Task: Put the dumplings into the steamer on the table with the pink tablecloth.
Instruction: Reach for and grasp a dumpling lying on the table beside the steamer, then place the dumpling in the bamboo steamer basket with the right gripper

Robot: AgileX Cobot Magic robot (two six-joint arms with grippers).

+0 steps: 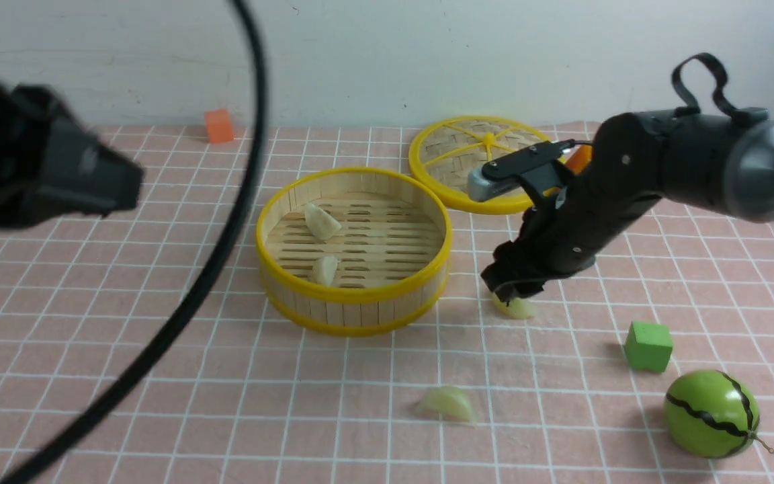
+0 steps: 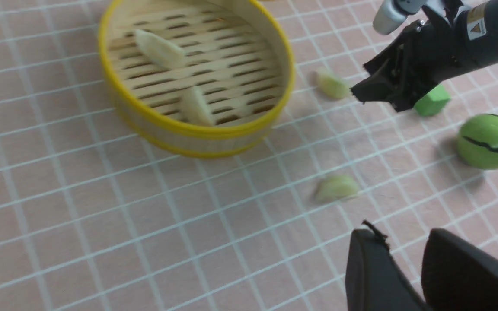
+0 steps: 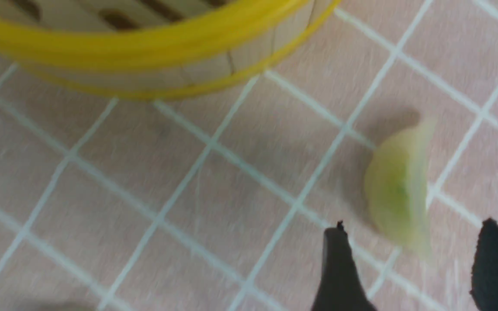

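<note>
Nearest me, in front of the steamer (image 1: 353,249) and a little to its right, one loose dumpling (image 1: 447,405) lies on the pink tablecloth (image 1: 158,376). My left end effector (image 2: 404,246) hangs high and well to the left of it with its jaws a little apart and nothing between them. If I go for that one while my right arm is low beside the steamer, the two arms could crowd each other. Further right of the steamer sit a striped green ball (image 1: 711,413) and a green cube (image 1: 649,345), close enough that a wide swing of my right arm might knock them. Just right of the steamer's wall, my right end effector (image 3: 415,233) is spread open over the second loose dumpling (image 3: 398,190). It lies on the desk (image 1: 91,323), mostly beyond the fingertips and nearer one finger than the other, not gripped. I judge that the main risk: closing from here may catch only the thin pleated edge, so the smooth curved piece squirts out or skids against the steamer. Carrying it too low could clip the yellow rim. Inside the steamer two dumplings (image 1: 322,222) already rest, so half the job remains
</note>
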